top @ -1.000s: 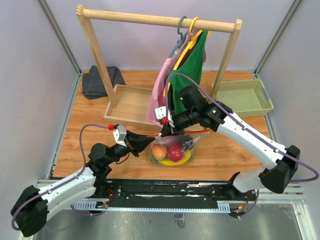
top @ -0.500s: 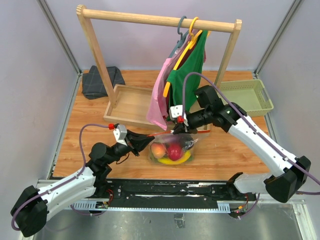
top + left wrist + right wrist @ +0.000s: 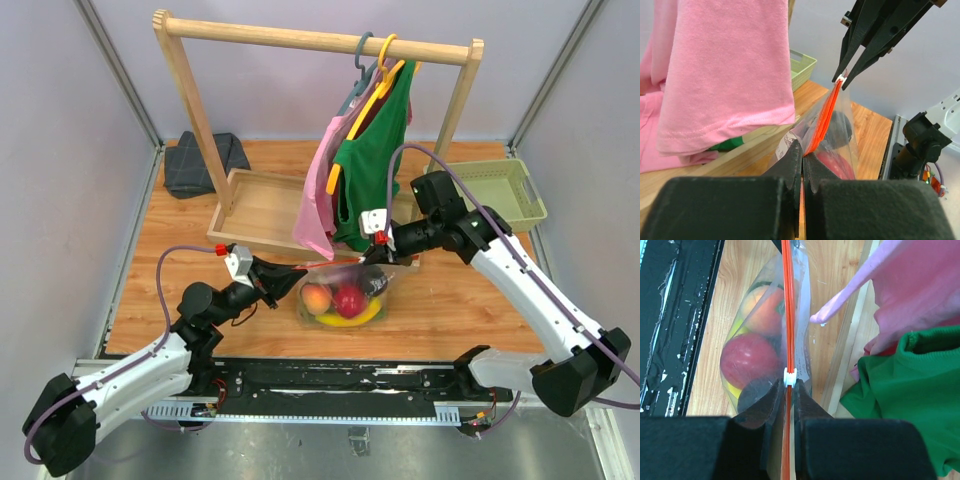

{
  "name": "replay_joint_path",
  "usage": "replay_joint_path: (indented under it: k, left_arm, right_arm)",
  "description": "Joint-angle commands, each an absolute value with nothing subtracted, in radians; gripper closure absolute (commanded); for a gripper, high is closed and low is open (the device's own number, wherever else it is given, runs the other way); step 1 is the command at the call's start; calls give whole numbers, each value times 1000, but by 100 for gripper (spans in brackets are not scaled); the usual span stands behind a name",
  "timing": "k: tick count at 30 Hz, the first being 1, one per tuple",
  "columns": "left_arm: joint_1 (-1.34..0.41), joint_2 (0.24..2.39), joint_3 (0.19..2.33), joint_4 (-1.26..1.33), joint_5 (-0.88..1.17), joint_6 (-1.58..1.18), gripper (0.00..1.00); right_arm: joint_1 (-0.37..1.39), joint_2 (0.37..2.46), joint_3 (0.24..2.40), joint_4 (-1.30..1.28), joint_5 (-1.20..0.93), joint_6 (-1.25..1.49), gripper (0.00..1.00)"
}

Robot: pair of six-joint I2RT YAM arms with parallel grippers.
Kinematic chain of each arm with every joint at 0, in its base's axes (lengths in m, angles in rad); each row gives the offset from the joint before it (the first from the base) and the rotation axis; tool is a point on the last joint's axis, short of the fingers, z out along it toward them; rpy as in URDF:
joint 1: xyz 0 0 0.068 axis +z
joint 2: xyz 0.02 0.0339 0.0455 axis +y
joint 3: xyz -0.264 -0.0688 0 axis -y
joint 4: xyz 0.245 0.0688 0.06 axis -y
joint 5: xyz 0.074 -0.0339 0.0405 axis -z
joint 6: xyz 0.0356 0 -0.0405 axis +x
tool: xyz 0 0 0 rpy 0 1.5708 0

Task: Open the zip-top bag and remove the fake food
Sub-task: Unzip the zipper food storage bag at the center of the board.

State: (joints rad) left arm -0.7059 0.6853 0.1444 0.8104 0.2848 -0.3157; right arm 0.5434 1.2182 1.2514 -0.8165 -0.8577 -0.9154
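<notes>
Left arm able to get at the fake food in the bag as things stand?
Probably not. The left gripper is shut on one end of the zip strip, the right gripper on the slider, and the fake food sits inside the zip-top bag, whose mouth isn't spread.

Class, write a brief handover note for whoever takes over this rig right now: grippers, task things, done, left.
Left gripper: shut on the zip-top bag's zip end.
Right gripper: shut on the white slider.
Bag hangs over the table, zip strip taut between the grippers, fake food inside.
Done: both grips set.
Left: slide the zip fully open, take the food out.
</notes>
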Motion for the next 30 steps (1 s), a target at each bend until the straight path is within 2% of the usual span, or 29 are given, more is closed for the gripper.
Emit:
replay_joint_path:
  k: [1,30]
  left_arm:
    - [-686,673,169,834,267,-319,100]
    - [-597,617,190,759,281,-329,100]
  right_arm:
    - [499,1189,1243,-869,-872,-973,99]
    - [353,1184,1261,-994,-857,-1091,99]
